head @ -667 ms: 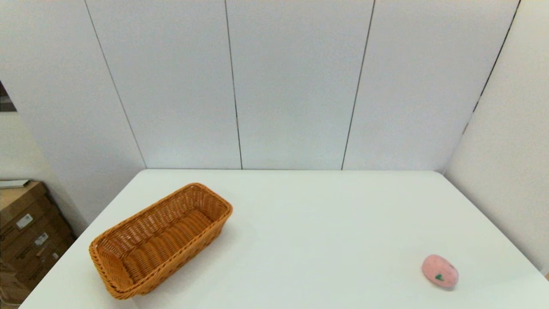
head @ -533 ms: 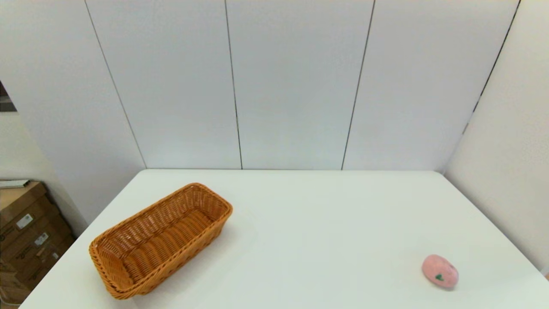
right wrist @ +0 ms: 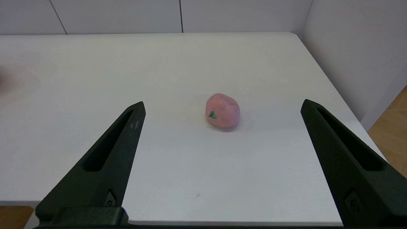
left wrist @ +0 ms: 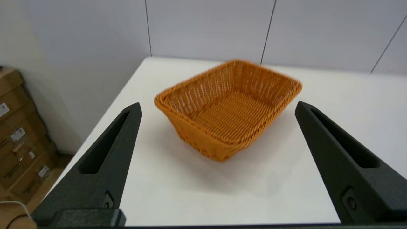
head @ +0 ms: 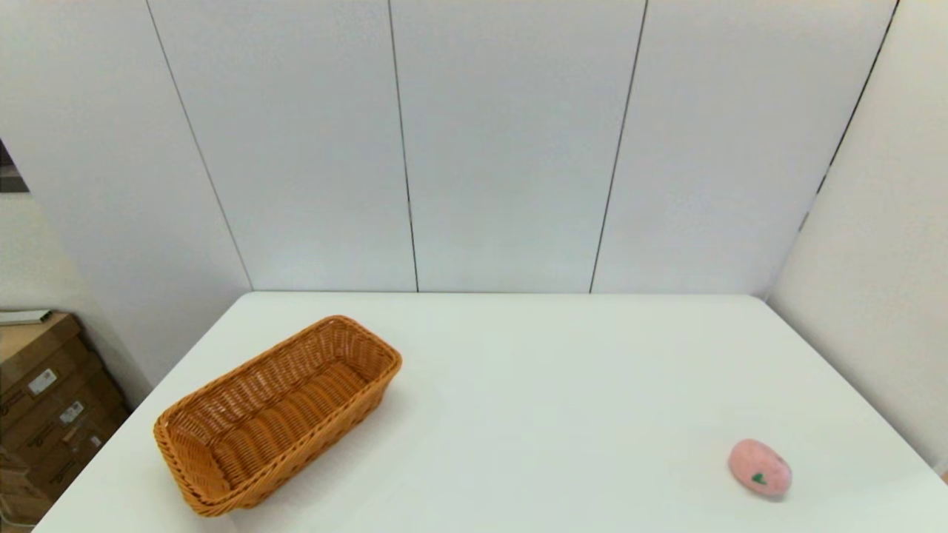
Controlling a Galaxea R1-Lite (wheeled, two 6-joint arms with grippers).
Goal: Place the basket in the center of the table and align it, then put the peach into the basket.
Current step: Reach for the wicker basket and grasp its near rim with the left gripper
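An orange-brown wicker basket (head: 278, 412) lies empty and skewed on the left part of the white table (head: 533, 385). The left wrist view shows the same basket (left wrist: 229, 106) ahead of my left gripper (left wrist: 217, 108), which is open and held back near the table's front edge. A small pink peach (head: 760, 467) with a green leaf mark rests near the front right corner. My right gripper (right wrist: 222, 106) is open, back from the peach (right wrist: 222, 110), with nothing between its fingers. Neither arm shows in the head view.
Cardboard boxes (head: 44, 400) are stacked on the floor left of the table. White wall panels (head: 503, 148) stand behind the far edge, and a side wall (head: 874, 296) runs close along the right edge.
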